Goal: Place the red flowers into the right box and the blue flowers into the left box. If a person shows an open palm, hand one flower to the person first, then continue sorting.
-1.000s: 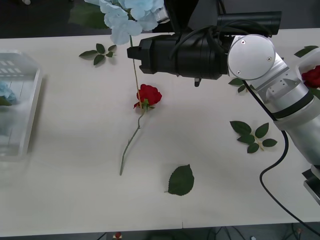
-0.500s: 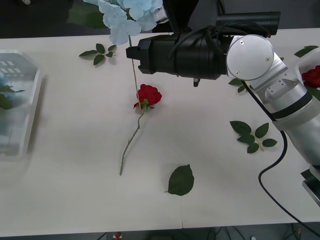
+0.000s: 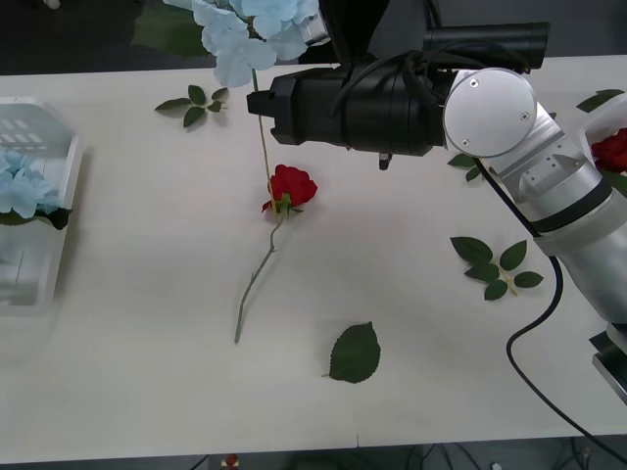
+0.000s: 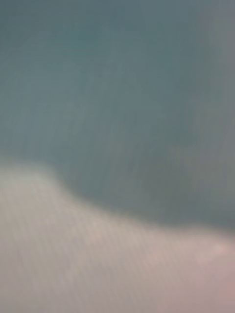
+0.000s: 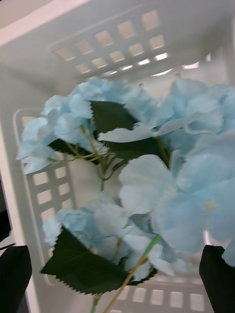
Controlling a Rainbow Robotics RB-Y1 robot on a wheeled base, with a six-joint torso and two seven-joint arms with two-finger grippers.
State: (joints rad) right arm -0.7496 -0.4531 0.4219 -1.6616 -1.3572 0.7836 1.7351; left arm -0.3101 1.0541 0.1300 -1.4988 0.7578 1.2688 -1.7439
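Looking from the front, the right arm (image 3: pixel 392 93) reaches across the surface (image 3: pixel 147 245) with a blue flower (image 3: pixel 250 29) at its far end, thin stem hanging toward the red rose (image 3: pixel 292 185) lying mid-surface; I cannot tell how its fingers stand, and more blue sits in the left box (image 3: pixel 44 127). Switching to the left wrist, the black fingers (image 5: pixel 12 276) stand wide apart, empty, over blue clusters (image 5: pixel 147 161) in that box. Light, floppy, easily crushed, I'd say: take each by its stem, not the bloom.
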